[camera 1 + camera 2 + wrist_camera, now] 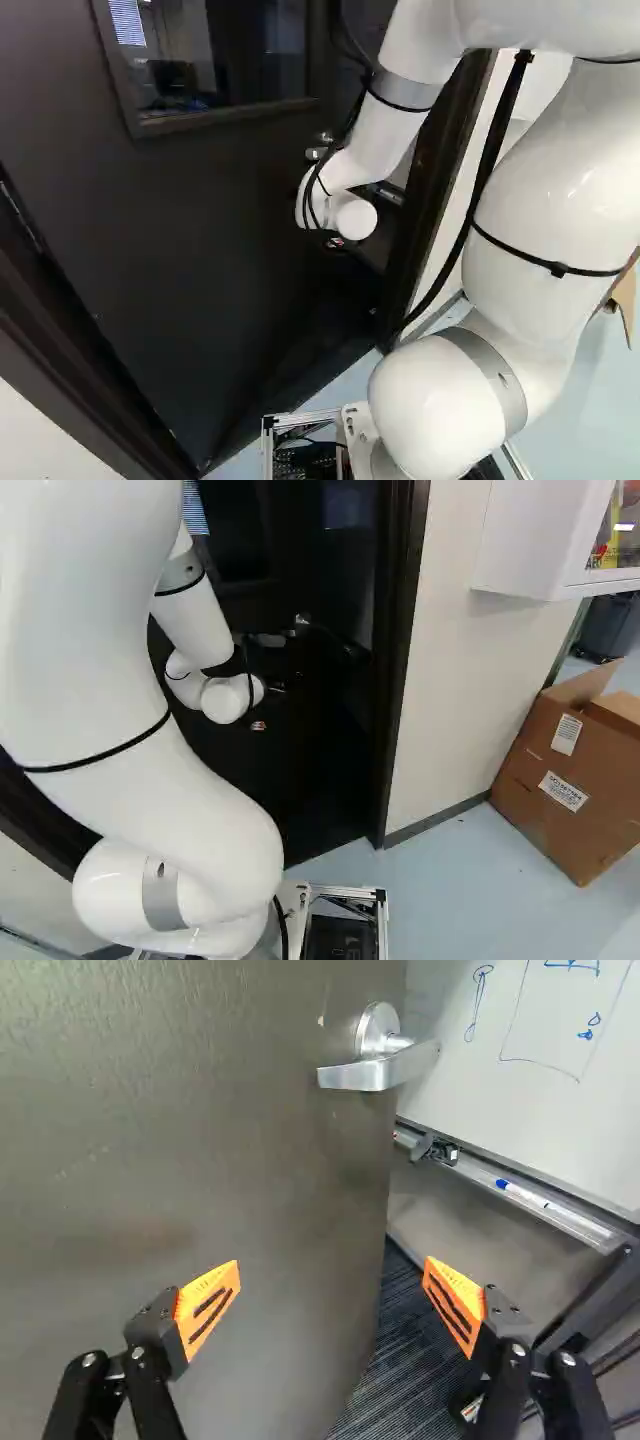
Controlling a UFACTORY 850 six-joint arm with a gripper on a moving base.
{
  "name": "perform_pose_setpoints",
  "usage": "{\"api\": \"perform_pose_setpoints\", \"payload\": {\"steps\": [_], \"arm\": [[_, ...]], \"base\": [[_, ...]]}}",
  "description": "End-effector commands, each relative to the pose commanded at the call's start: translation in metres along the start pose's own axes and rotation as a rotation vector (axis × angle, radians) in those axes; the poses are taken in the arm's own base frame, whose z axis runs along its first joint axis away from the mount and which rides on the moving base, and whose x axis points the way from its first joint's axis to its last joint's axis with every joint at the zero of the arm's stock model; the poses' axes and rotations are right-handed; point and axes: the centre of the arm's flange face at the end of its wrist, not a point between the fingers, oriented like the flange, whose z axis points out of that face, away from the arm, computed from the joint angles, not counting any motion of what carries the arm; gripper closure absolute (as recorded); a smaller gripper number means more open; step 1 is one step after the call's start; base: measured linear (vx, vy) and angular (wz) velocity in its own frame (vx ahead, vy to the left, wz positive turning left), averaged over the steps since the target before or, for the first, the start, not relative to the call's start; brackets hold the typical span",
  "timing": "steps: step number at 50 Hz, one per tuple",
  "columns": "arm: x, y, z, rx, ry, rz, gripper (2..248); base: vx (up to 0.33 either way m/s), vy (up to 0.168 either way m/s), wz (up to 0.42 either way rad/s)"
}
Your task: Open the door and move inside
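At left, the door (pixel 130 1170) stands ajar, perhaps only partway, dark as it looks. Our claw (pixel 333 1268) is released; the handle (pixel 365 1074) sits free, with a whiteboard (pixel 550 1050) far right. Unlatching looks done; we must widen the gap and drive inside.

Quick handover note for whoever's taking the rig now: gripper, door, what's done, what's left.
Gripper: open, holding nothing, at the door's free edge.
Door: ajar; a whiteboard shows past its edge.
Handle: ahead of the gripper, not gripped.
Done: door unlatched and partly open.
Left: likely open it wider, then drive the base inside.
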Motion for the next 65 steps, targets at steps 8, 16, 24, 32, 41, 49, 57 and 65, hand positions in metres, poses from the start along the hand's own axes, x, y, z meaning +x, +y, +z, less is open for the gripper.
{"api": "perform_pose_setpoints", "payload": {"steps": [8,16,24,32,41,49,57,65], "arm": [[0.0,-0.01,0.007,0.0,-0.009,0.012,3],[0.0,-0.02,0.013,0.009,-0.014,0.016,3],[0.002,-0.032,0.018,0.029,0.003,0.012,3],[0.003,-0.044,0.021,0.051,0.019,0.006,3],[0.003,-0.057,0.025,0.076,0.027,0.0,3],[0.003,-0.069,0.029,0.098,0.027,-0.005,3],[0.003,-0.082,0.034,0.118,0.027,-0.01,3],[0.003,-0.095,0.041,0.138,0.029,-0.014,3]], "base": [[0.0,0.0,0.0],[0.0,0.0,0.0],[0.0,0.0,0.0],[0.0,-0.005,-0.001],[0.0,0.0,0.0],[0.0,0.0,0.0],[0.0,0.0,0.0],[0.0,0.0,0.0]]}}
